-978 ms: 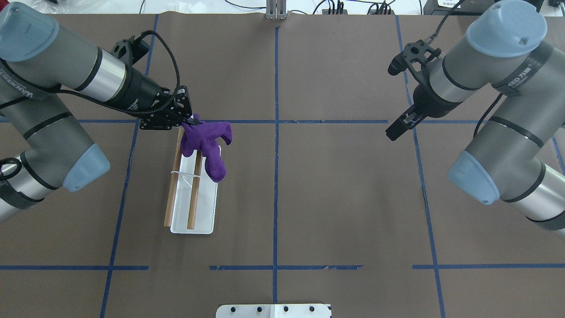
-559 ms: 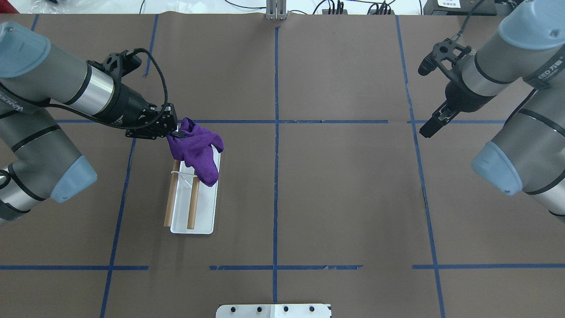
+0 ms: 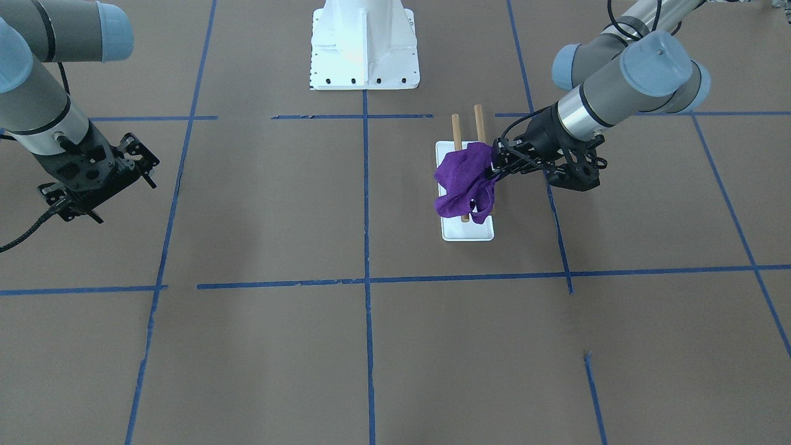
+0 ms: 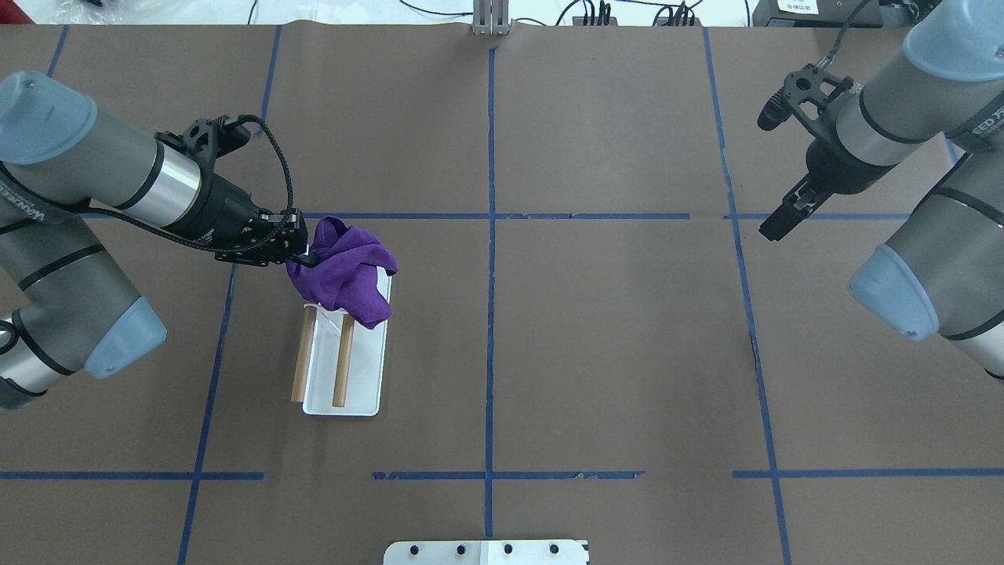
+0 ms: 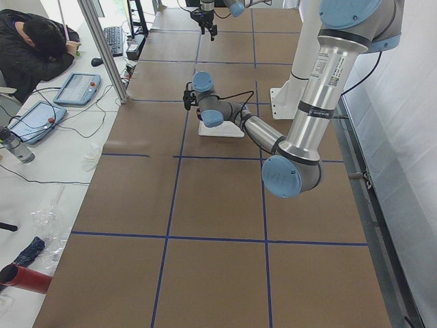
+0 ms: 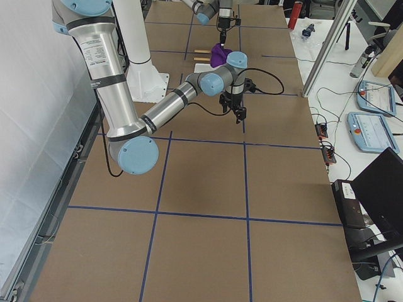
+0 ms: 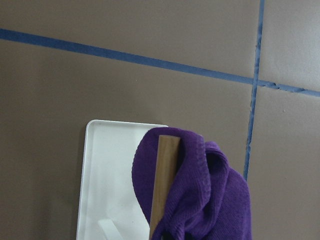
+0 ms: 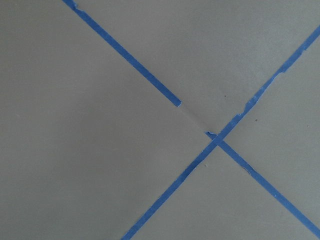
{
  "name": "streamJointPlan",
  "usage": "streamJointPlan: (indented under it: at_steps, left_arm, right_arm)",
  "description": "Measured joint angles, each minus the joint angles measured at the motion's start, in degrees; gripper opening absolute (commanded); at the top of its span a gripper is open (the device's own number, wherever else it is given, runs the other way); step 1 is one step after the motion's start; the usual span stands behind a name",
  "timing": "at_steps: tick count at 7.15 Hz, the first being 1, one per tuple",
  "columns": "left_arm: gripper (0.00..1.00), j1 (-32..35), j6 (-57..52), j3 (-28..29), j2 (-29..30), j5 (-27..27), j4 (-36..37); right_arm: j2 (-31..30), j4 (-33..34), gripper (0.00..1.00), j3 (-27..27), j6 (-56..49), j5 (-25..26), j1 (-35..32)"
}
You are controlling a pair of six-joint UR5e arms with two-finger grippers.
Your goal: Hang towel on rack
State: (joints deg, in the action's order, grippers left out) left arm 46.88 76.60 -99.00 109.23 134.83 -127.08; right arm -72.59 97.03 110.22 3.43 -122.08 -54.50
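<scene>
The purple towel [image 4: 343,271] lies bunched over the far ends of the rack's two wooden rods [image 4: 342,365] and covers them. The rack's white base [image 4: 365,377] sits left of the table's middle. My left gripper [image 4: 304,253] is at the towel's left edge, shut on a fold of it. The front view shows the towel [image 3: 463,182] draped over both rods [image 3: 478,123] with the left gripper [image 3: 494,169] against it. In the left wrist view the towel [image 7: 210,195] wraps one rod end [image 7: 164,170]. My right gripper [image 4: 773,229] is open and empty, far to the right.
Brown paper with blue tape lines [image 4: 490,235] covers the table. The white robot pedestal [image 3: 364,46] stands at the near edge. Operators' tablets and cables [image 5: 75,89] lie past the table's far side.
My left gripper has moved left and toward the robot with the towel, which now sits lower and bunched over the rod ends. The right arm has drawn back to the right.
</scene>
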Motion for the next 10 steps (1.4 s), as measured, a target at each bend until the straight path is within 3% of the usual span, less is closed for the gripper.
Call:
streamJointPlan:
  at_steps: [4, 6, 10]
  left_arm:
    - [1.0, 1.9, -6.7, 0.2, -2.1, 0.2, 0.0]
    - [1.0, 5.3, -16.1, 0.3, -5.8, 0.4, 0.6]
    - [1.0, 15.2, -40.4, 0.0, -11.7, 0.5, 9.8]
  right_arm:
    - [-0.4, 2.3, 1.0, -0.1, -0.4, -0.1, -2.7]
    - [-1.6, 3.4, 1.0, -2.5, -6.1, -0.1, -7.1]
    - [-6.7, 3.6, 1.0, -9.6, -20.0, -1.4, -20.1]
